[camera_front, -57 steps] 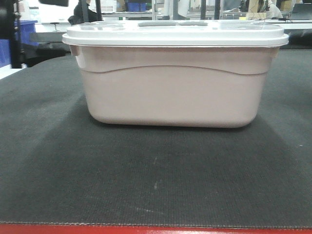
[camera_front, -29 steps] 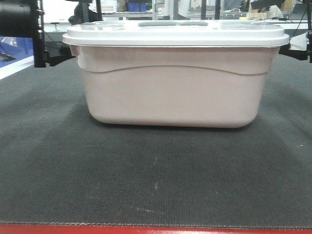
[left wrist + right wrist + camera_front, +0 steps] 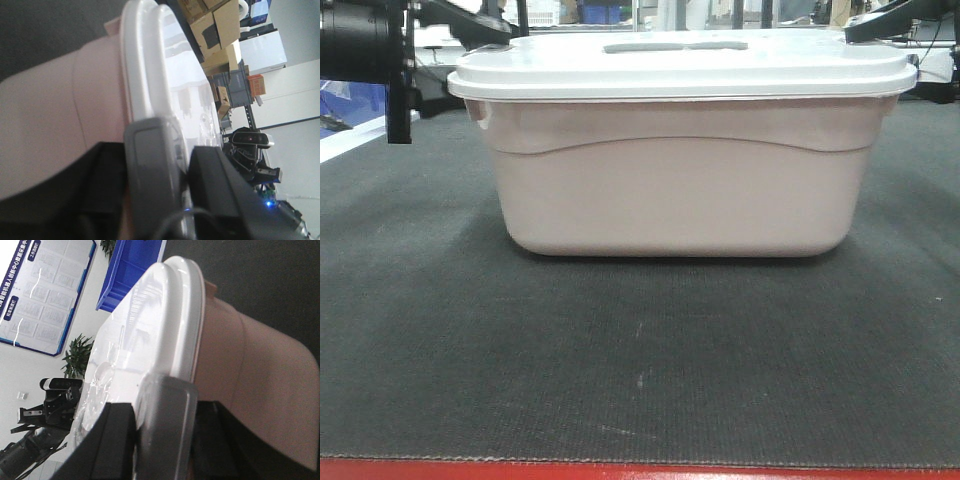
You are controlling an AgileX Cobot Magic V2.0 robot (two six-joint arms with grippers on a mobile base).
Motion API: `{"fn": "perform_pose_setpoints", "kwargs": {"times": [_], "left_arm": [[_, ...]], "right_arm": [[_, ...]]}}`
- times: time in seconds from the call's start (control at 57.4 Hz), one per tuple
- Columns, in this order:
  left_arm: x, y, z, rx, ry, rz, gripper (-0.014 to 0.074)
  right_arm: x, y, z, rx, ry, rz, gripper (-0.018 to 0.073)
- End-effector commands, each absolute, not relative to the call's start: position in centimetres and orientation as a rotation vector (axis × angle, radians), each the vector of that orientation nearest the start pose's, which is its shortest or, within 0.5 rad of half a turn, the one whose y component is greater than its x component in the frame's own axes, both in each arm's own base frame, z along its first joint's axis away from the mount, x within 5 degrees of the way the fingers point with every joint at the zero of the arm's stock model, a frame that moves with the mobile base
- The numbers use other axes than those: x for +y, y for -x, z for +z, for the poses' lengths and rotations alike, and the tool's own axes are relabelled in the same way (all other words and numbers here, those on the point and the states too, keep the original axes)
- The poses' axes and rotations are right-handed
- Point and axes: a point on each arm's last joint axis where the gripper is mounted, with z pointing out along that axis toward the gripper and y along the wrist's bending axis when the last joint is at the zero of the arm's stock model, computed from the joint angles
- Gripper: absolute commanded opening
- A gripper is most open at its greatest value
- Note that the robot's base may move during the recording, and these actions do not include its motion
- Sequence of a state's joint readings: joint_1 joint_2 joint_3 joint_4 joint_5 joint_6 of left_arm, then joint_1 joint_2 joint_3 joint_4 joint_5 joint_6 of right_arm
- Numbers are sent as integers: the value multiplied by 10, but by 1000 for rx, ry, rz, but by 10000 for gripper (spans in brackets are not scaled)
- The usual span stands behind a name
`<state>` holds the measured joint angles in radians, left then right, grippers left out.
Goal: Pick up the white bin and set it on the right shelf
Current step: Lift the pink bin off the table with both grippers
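The white bin [image 3: 680, 190], a pale pinkish tub with a flat white lid [image 3: 680, 65], stands square to me on the dark-matted table [image 3: 640, 350]. My left gripper [image 3: 470, 30] is at the bin's left end and my right gripper [image 3: 880, 22] at its right end. In the left wrist view the left gripper [image 3: 155, 162] is shut across the grey end latch [image 3: 150, 180] and lid rim of the bin [image 3: 50, 110]. In the right wrist view the right gripper [image 3: 165, 417] is shut on the grey latch [image 3: 165, 435] at the other end of the bin [image 3: 250, 370]. The right shelf is out of view.
The table's red front edge [image 3: 640, 470] runs along the bottom. A blue crate [image 3: 130, 270] sits beyond the bin's left side. Stacked cardboard boxes [image 3: 215, 25] and metal racks stand in the background. The left arm's black body [image 3: 360, 40] hangs at the upper left.
Both arms came in to the bin's ends and closed on the lid latches. The bin now sits slightly higher in the front view, with its lid tipped a little toward me.
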<state>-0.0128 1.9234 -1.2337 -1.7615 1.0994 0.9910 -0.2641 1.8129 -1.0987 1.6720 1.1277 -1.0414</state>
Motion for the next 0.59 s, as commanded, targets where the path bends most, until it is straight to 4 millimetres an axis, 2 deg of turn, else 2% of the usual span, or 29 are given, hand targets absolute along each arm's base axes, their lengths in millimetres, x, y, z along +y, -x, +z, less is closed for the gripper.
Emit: {"fn": "perform_pose_setpoints", "kwargs": {"times": [0.0, 0.035, 0.07, 0.279, 0.436, 0.575], "left_arm": [[-92, -387, 278, 1838, 16, -1761, -35], [-92, -387, 279, 1835, 11, -1766, -104], [-93, -386, 279, 1832, 3, -1776, -137], [-93, -385, 290, 1734, -10, -1865, -118], [-94, -381, 314, 1665, -120, -1889, -118], [-93, -372, 343, 1607, -191, -1863, -118]], "right_arm": [[-6, -358, 279, 1838, -88, 1541, 74], [-5, -358, 279, 1836, -82, 1549, 71], [-5, -357, 280, 1829, -78, 1558, 71], [-5, -355, 291, 1746, -79, 1611, 71], [-2, -345, 311, 1712, -28, 1586, 71], [2, -329, 339, 1661, 38, 1555, 71]]}}
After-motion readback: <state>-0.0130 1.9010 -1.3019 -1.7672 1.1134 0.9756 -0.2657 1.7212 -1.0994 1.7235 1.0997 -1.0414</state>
